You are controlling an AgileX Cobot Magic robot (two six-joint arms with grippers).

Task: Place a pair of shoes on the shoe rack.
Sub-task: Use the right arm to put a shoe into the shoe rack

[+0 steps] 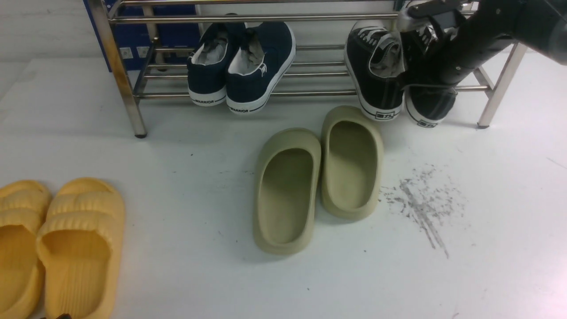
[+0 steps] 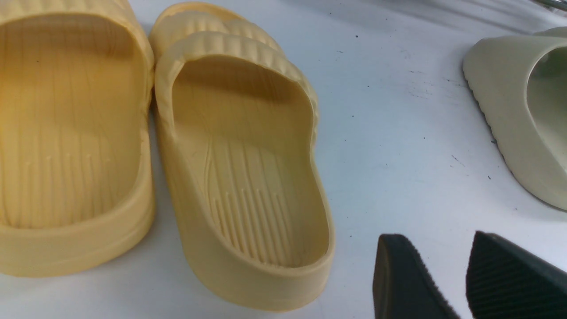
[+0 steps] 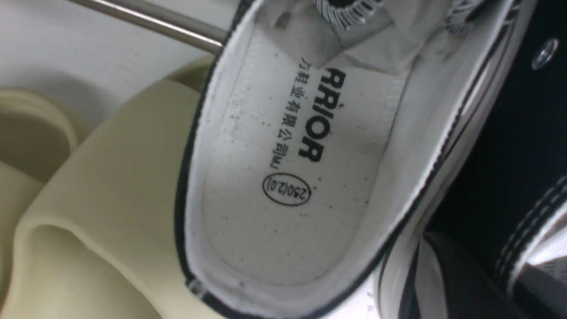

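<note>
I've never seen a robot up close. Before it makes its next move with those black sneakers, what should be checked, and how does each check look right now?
1. Pair of shoes on the shoe rack: ok, both lie on its lower bars.
2. Shoes steady once released: cannot tell, their heels overhang the front bar.
3. Right gripper shut on the right shoe's collar: ok, apparently.
4. Olive slippers clear of the heels: cannot tell, they sit very close.
5. Navy sneakers apart from the pair: ok.
6. Left gripper open and empty: ok.
</note>
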